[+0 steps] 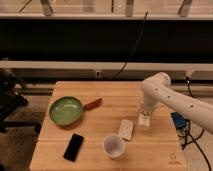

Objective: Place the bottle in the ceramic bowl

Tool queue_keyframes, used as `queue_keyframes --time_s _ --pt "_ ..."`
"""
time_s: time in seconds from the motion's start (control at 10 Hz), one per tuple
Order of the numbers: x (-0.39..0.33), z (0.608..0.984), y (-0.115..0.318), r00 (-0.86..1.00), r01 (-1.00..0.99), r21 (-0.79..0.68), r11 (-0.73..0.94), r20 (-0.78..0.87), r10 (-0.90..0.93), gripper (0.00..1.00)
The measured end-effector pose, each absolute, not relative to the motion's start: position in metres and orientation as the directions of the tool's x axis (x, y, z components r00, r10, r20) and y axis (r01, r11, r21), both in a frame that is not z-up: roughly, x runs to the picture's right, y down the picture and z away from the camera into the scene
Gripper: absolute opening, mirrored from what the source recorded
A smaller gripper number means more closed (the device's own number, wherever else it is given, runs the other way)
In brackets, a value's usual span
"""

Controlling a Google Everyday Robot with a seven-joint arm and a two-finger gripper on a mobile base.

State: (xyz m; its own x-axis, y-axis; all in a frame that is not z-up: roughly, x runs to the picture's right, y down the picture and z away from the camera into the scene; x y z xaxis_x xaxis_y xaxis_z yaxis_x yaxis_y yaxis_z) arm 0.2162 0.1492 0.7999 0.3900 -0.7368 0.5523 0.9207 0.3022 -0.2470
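**A:** Fingers of the gripper [144,112] look pinched on the bottle [144,120], right side of the surface [100,150].

**B:** So grabbed, just not carried left to the ceramic bowl [65,111] yet.

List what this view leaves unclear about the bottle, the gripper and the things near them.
- Bottle top: covered by the gripper, shut on it at the right side of the table.
- Printing on the bottle: too small to read.
- Red piece by the bowl: too blurred to tell a handle from a separate thing.
- Arm: cut off by the right edge.
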Motion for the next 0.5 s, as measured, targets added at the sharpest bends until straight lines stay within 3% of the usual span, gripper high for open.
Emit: queue_keyframes --time_s 0.5 --pt "0.16 0.776 0.136 0.356 0.934 -0.206 0.291 0.532 -0.768 0.0"
